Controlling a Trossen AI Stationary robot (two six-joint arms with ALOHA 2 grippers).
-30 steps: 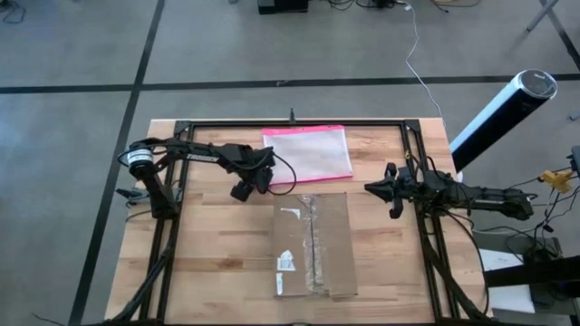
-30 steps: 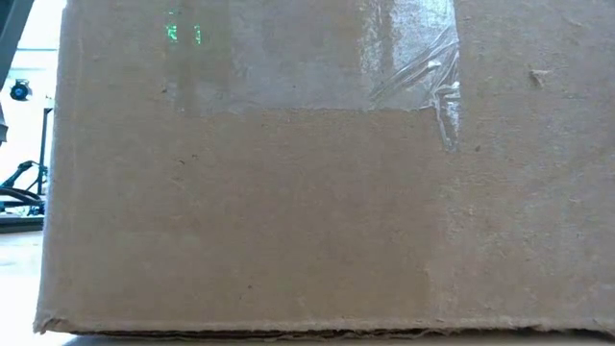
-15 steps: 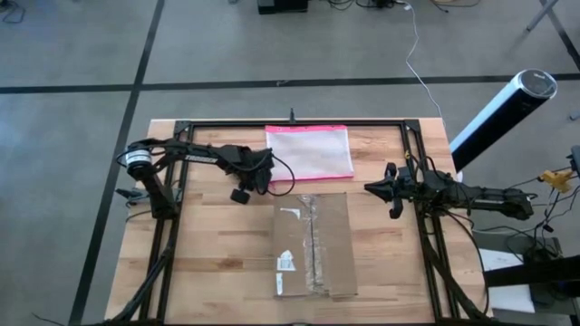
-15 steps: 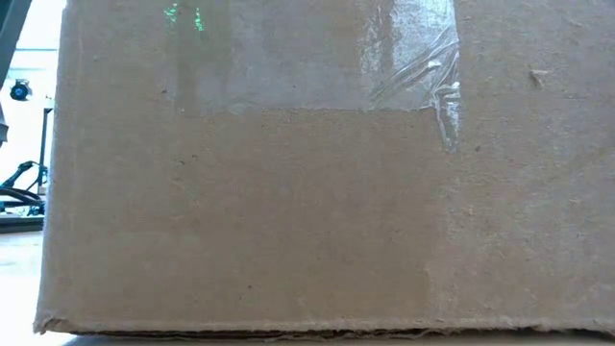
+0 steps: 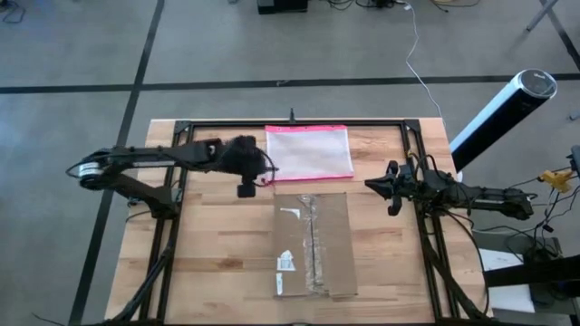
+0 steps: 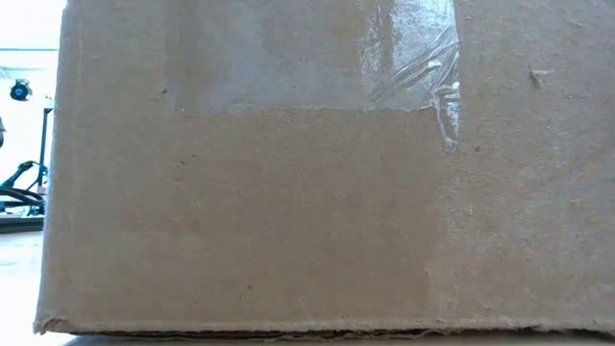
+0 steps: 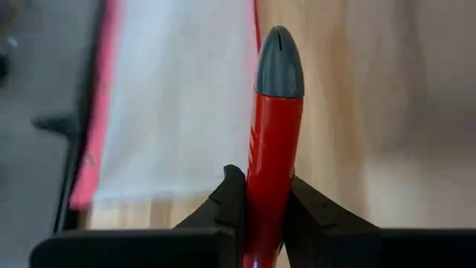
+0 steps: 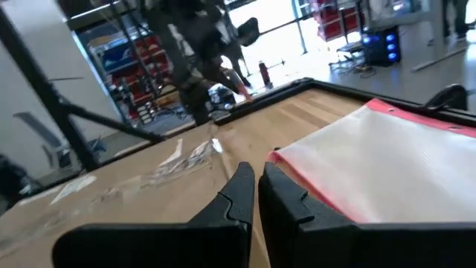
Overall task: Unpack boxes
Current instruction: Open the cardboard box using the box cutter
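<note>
Brown cardboard filled the low view: the box (image 6: pixel 327 173) sat with its flaps down and clear tape (image 5: pixel 313 244) running along the top seam, so nothing had been unpacked. The left gripper (image 7: pixel 265 195) was clamped on a red cutter with a grey tip (image 7: pixel 274 141), held lengthwise between its fingers so the tip pointed forward, most likely to slit that tape. In the overhead view this gripper (image 5: pixel 246 187) hung over bare wood, with the box just ahead and to one side of it and the pink-edged pouch (image 5: pixel 308 152) close beside it on the far part of the table (image 5: pixel 208 263). The tip was not touching the box. The right gripper (image 5: pixel 391 188) waited near the box's other side, its fingers (image 8: pixel 238 195) slightly open with nothing between them, probably kept clear so the cut could be made, and near enough to steady the box.
</note>
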